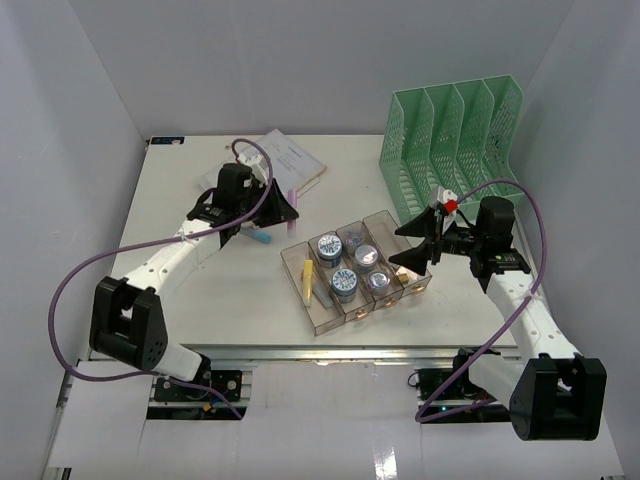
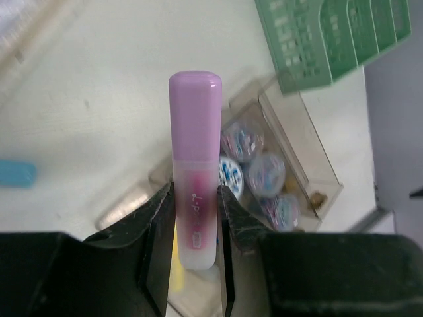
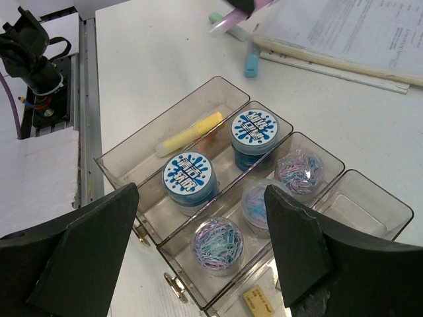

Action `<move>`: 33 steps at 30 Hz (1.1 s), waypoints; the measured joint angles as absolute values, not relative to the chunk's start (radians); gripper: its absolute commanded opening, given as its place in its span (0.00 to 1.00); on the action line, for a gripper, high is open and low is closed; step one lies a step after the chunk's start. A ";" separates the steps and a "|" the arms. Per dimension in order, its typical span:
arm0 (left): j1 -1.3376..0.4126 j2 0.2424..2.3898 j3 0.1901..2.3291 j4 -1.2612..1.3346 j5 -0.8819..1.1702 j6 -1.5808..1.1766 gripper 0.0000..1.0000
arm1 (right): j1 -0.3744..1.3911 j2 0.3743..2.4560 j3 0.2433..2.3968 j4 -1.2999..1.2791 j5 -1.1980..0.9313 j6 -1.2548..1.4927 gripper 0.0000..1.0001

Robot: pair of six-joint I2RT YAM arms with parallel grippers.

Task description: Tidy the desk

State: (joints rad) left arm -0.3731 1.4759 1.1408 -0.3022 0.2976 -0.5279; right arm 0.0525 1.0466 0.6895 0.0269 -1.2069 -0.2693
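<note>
Sitting between white walls (image 1: 300, 60), desk (image 1: 240, 300) lies flat and pale, metal rail (image 1: 330, 352) at near edge. Left gripper (image 2: 196, 198) pinches a purple highlighter (image 2: 195, 132) — right gripper (image 3: 200, 195) fingers spread wide over tray (image 3: 360, 208).

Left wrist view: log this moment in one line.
left jaws: shut on pink highlighter, over desk | right jaws: open by tray | tray: yellow highlighter, tubs

Seen from the left wrist, the purple highlighter (image 2: 195, 125) had its lower sides hidden by the left gripper (image 2: 195, 205) — label too blurred to read. The mesh rack (image 2: 334, 39) was blurred and cropped at the top, a blue marker (image 2: 14, 173) cut off at the left. In the right wrist view the papers (image 3: 357, 33) ran out of frame.
</note>
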 measured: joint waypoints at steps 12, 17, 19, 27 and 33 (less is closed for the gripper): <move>-0.399 1.327 0.660 -0.041 0.519 -0.864 0.19 | 0.052 1.052 0.690 0.025 -1.195 -0.270 0.83; -0.430 1.329 0.613 0.018 0.532 -0.915 0.27 | 0.050 1.056 0.690 0.025 -1.187 -0.271 0.83; -0.443 1.331 0.613 0.039 0.532 -0.926 0.35 | 0.047 1.056 0.690 0.025 -1.185 -0.271 0.83; -0.461 1.352 0.613 0.073 0.528 -0.951 0.73 | 0.046 1.064 0.690 0.024 -1.184 -0.274 0.83; -0.461 1.354 0.616 0.067 0.518 -0.944 0.74 | 0.046 1.067 0.690 0.024 -1.182 -0.274 0.83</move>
